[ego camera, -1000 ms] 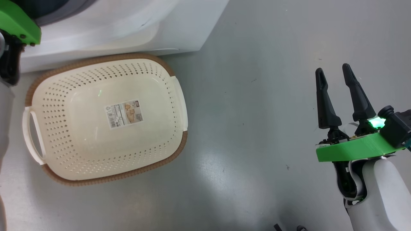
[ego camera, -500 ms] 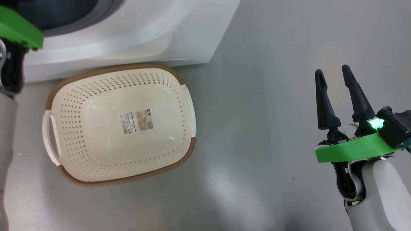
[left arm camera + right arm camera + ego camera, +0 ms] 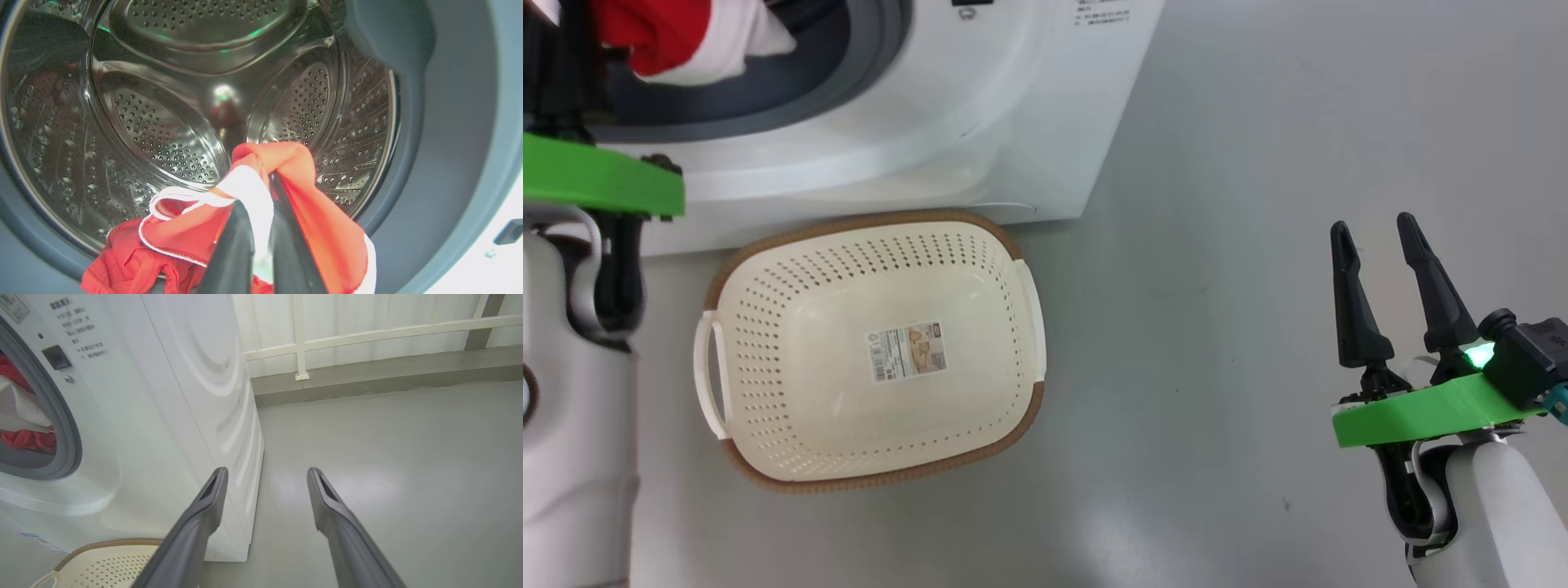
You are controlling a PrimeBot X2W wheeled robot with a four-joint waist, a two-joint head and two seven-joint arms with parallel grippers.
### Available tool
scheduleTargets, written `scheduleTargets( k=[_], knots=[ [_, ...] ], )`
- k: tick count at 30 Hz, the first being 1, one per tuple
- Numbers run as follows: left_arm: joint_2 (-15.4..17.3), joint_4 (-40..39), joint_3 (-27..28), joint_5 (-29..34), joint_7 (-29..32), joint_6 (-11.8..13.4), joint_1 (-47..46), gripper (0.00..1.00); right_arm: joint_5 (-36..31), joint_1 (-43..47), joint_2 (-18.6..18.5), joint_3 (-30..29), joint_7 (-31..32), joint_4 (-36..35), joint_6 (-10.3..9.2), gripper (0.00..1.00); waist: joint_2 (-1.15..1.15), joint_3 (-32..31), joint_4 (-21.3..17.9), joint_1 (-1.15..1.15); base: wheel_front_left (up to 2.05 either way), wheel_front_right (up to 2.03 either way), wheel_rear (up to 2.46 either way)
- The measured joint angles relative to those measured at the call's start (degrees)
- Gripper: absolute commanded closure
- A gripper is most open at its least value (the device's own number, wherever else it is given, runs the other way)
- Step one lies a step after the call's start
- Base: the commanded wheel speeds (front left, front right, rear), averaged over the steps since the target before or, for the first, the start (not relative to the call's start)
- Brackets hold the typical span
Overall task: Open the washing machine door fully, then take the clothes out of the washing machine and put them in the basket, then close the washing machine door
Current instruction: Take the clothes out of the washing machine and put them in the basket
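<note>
The red clothes (image 3: 322,228) with white trim hang at the mouth of the steel drum (image 3: 171,134), and my left gripper (image 3: 256,190) is shut on a fold of them. In the head view the clothes (image 3: 678,37) sit in the washing machine (image 3: 980,106) opening at the top left, above my left wrist. The cream basket (image 3: 768,359) lies empty on the floor right in front of the washing machine (image 3: 171,416). My right gripper (image 3: 1376,237) hangs open over bare floor far to the right; its fingers (image 3: 212,490) hold nothing. The door is out of view.
The grey rubber gasket (image 3: 874,49) rings the opening. Grey floor (image 3: 1217,245) stretches to the right of the machine and basket. A white railing (image 3: 302,339) and a low kerb run along the far wall behind the washer.
The head camera has shifted, so the basket sits lower and further right in the picture, and the washer opening with the red clothes has come into view. The right gripper stays open.
</note>
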Motion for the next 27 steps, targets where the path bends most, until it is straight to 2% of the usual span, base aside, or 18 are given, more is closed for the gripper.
scheduleTargets(
  k=[13, 27],
  knots=[
    [-2.4, -17.5, 2.3, 1.8, 0.0, 0.0, 11.3, 1.0, -0.4, 2.6, 0.0, -0.4, 0.0, 0.0, 0.0, 0.0, 0.0, -4.6, 2.3, 0.0, 0.0, 0.0, 0.0],
    [-4.7, -32.2, 3.6, 2.7, -0.3, 0.0, 15.6, 1.0, -0.9, 3.3, 0.0, -1.2, 0.0, -0.3, 0.0, 0.0, 0.0, -4.9, 4.0, 0.0, 0.0, 0.0, 0.0]
  ],
)
